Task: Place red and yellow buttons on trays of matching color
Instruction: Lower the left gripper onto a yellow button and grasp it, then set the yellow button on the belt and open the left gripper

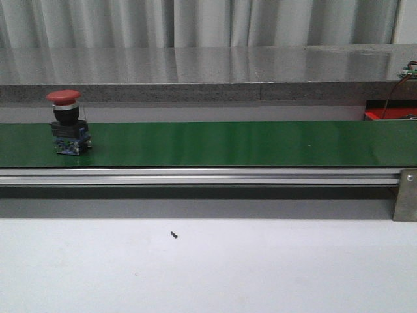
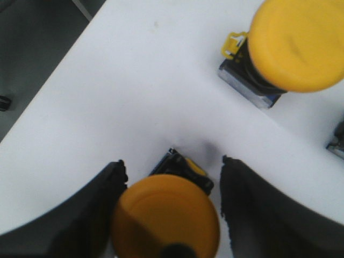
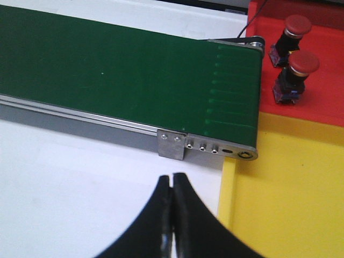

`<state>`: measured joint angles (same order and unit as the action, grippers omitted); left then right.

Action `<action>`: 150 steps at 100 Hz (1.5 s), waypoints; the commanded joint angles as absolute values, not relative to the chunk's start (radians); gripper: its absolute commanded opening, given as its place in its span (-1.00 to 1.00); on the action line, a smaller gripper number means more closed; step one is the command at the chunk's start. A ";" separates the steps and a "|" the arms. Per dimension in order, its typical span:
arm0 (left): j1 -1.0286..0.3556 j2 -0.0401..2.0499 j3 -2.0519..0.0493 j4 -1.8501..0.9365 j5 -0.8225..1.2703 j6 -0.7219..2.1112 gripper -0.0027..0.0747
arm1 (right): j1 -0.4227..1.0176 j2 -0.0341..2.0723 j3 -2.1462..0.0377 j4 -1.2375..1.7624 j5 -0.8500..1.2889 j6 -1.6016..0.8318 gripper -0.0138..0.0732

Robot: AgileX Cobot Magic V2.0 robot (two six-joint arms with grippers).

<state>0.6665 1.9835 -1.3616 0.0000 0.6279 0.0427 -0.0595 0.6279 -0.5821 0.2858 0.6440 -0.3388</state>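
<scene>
- Front view: a red button (image 1: 67, 122) stands upright on the green belt (image 1: 247, 143), far out at 9 o'clock.
- Left gripper (image 2: 173, 212) – fingers spread around a yellow button (image 2: 165, 217); a second yellow button (image 2: 279, 48) sits at 1 o'clock on the white surface (image 2: 134, 97).
- Right gripper (image 3: 172, 188) – fingers pressed together, empty; two red buttons (image 3: 293, 67) stand on the red tray (image 3: 322, 91), with the yellow tray (image 3: 290, 193) beside it.

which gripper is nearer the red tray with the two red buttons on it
Right. The right gripper, shut, hangs over the white table by the belt's end, with the red tray just beyond the yellow tray. The left gripper straddles a yellow button; no red tray shows there.
</scene>
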 commanded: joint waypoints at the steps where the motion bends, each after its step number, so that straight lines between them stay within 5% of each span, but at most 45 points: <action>1: 0.663 1.935 -1.391 -0.011 0.610 0.034 -0.28 | -0.059 0.624 -0.608 0.302 0.586 -0.347 -0.84; 26: 0.665 1.883 -1.391 -0.025 0.626 0.033 -0.63 | -0.059 0.624 -0.608 0.302 0.586 -0.347 -0.84; 77: 0.505 1.604 -1.391 -0.104 0.716 0.070 -0.64 | -0.059 0.624 -0.608 0.302 0.586 -0.347 -0.84; 112: 0.246 1.614 -1.391 -0.102 0.723 0.094 -0.64 | -0.059 0.624 -0.608 0.302 0.586 -0.347 -0.84; 150: 0.169 1.688 -1.391 -0.114 0.715 0.094 -0.63 | -0.059 0.624 -0.608 0.302 0.586 -0.347 -0.84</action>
<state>0.1754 1.7051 -1.3619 -0.0978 0.7646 0.0929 -0.0595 0.6279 -0.5821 0.2858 0.6440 -0.3388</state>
